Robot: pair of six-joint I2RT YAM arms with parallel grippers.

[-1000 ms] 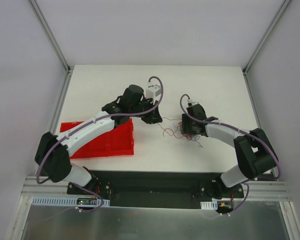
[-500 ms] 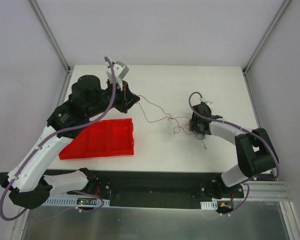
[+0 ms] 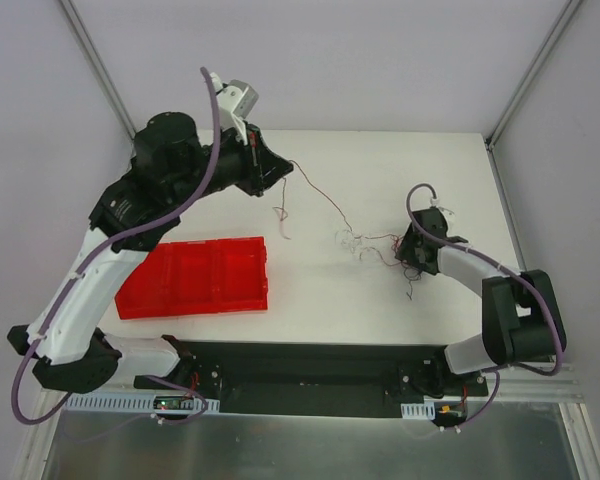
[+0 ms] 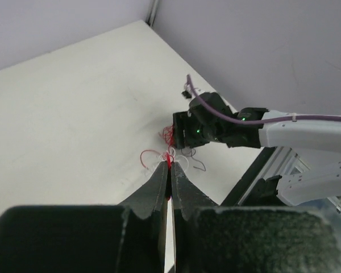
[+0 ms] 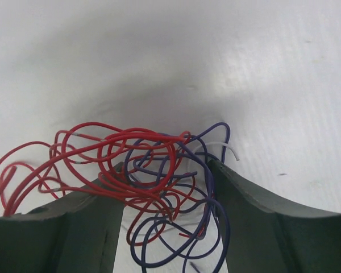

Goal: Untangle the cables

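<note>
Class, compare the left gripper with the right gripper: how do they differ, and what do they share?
The left gripper is shut on one red wire; the right gripper stands open astride the tangle. The left gripper is lifted above the table; the right gripper sits low over it. Both are dark.

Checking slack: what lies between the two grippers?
Top view: a red wire stretches from the left gripper to the cables by the right gripper, over bare table.

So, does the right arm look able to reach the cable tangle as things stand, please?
Probably yes: the right gripper is open right at the cables, with loops lying between its fingers and nothing blocking them.
</note>
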